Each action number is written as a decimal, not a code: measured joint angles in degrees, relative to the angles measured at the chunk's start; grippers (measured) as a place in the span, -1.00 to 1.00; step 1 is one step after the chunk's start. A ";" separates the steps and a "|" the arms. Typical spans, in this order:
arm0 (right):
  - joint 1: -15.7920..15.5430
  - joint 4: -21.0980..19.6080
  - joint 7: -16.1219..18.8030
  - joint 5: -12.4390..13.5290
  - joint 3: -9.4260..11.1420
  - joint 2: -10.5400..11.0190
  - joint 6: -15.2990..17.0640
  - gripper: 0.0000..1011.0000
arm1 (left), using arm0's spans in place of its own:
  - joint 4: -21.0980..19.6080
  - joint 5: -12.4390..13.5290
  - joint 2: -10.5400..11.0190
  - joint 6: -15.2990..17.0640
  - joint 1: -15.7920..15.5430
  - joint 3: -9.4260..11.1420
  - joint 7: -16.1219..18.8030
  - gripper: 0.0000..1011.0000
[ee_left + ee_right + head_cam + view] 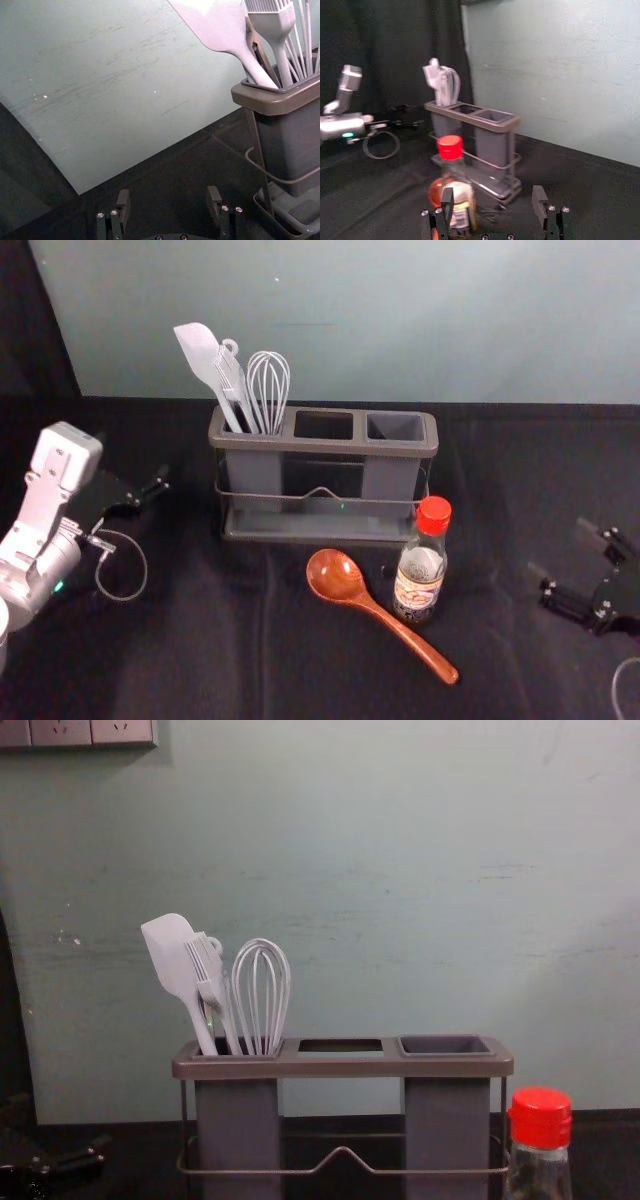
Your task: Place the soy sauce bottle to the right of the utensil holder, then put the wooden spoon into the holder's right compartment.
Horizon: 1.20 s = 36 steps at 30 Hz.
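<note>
Black cloth point(200, 640): utensil holder point(328, 446), soy sauce bottle point(420, 580), wooden spoon point(368, 604) on it.

In the head view, the white-and-silver left arm point(42, 570) ends in a black two-fingered left hand point(152, 492), spread at nine o'clock; the black two-fingered right hand point(560, 548) gapes between three and four o'clock.

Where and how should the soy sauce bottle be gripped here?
The soy sauce bottle is probably best gripped around its round body, from the robot's right, where the right pincer hovers open: it stands upright, and the wooden spoon lies to its left.
</note>
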 joint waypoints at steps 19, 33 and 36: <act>9.73 3.37 8.85 -3.76 -6.60 -4.30 3.01 0.98 | 0.00 0.00 0.00 0.00 0.00 0.00 0.00 0.99; 18.22 6.23 7.01 -7.79 -11.12 -9.51 8.61 0.98 | 0.00 0.00 0.00 0.00 0.00 0.00 0.00 0.99; 19.94 7.04 6.70 -8.83 -12.10 -10.35 9.33 0.98 | 0.00 0.00 0.00 0.00 0.00 0.00 0.00 0.99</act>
